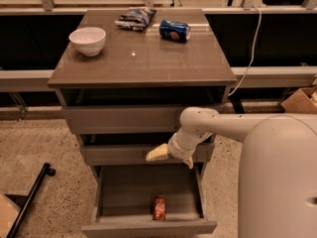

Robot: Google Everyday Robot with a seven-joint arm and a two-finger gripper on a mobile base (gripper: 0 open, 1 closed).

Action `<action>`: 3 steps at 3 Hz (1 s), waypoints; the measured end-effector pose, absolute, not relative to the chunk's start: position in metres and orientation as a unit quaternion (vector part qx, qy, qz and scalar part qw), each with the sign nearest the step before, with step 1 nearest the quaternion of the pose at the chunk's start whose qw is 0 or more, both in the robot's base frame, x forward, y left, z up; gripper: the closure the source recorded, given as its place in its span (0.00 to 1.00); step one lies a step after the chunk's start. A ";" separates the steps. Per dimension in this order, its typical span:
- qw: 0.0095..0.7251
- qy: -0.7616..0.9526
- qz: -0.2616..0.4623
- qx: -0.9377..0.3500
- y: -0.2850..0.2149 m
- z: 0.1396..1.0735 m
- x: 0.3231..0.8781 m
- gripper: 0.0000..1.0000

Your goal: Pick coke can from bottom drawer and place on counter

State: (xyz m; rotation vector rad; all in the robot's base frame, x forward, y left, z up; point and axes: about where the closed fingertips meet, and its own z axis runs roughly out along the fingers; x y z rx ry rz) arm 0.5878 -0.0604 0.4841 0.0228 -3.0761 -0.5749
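Observation:
The coke can (pixel 159 207) is in the open bottom drawer (pixel 148 228), near its front edge at the middle. My gripper (pixel 172 158) hangs in front of the middle drawer, above the open drawer and a little right of and well above the can. Its fingers (pixel 156 154) are spread apart with nothing between them. The arm reaches in from the lower right. The counter (pixel 143 63) is the glossy top of the cabinet, above the gripper.
On the counter stand a white bowl (pixel 87 39) at the left, a blue Pepsi can (pixel 174 29) lying at the back and a chip bag (pixel 134 19) to the left of it. A cardboard box (pixel 299 100) sits at the right, a black pole (pixel 29 200) on the floor at the left.

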 end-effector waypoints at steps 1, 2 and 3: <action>0.015 -0.983 -0.185 0.004 -0.059 0.472 0.586 0.00; 0.018 -0.983 -0.180 -0.021 -0.061 0.450 0.583 0.00; 0.029 -0.985 -0.164 -0.034 -0.061 0.409 0.577 0.00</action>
